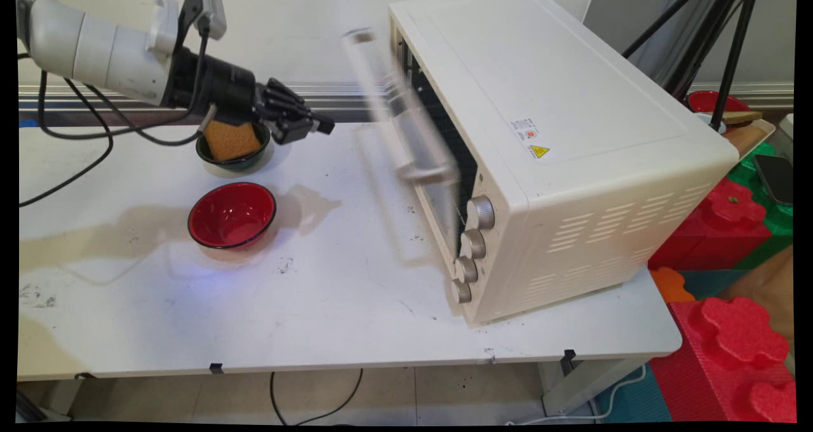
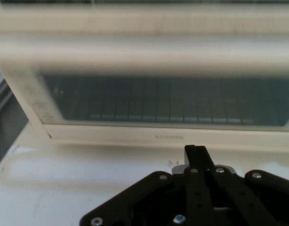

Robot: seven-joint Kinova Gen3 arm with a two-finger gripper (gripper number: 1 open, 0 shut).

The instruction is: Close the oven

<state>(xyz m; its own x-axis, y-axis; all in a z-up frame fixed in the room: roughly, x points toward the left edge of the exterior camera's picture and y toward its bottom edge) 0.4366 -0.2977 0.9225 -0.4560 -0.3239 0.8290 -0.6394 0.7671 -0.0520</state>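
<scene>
The arm reaches in from the upper left, its forearm sloping slightly down toward the oven [image 1: 571, 133], so that the claw [image 1: 311, 126] points slantwise down toward the oven's front. The claw hangs in the air above the surface [image 1: 317, 305], well apart from the oven door [image 1: 406, 121], and holds nothing. In the hand view its two fingers [image 2: 197, 160] lie pressed together into one narrow black bar rising from the linkage, so the claw is closed up tight.

The oven, a cream box with four round knobs [image 1: 473, 244] down the near end of its front, stands on the right part of the surface. Its glass door is smeared in the main view and stands tilted out from the oven's front, neither flat against it nor fully down; the long pale handle [image 2: 144, 52] runs across the top of the hand view, with the dark window and a wire rack behind it.

Away from the oven, right under the wrist, sits a dark green bowl [image 1: 235, 159] with a brown sponge-like block [image 1: 232, 141] in it. A red bowl [image 1: 232, 215] stands just nearer the camera than that one, also well clear of the oven.
</scene>
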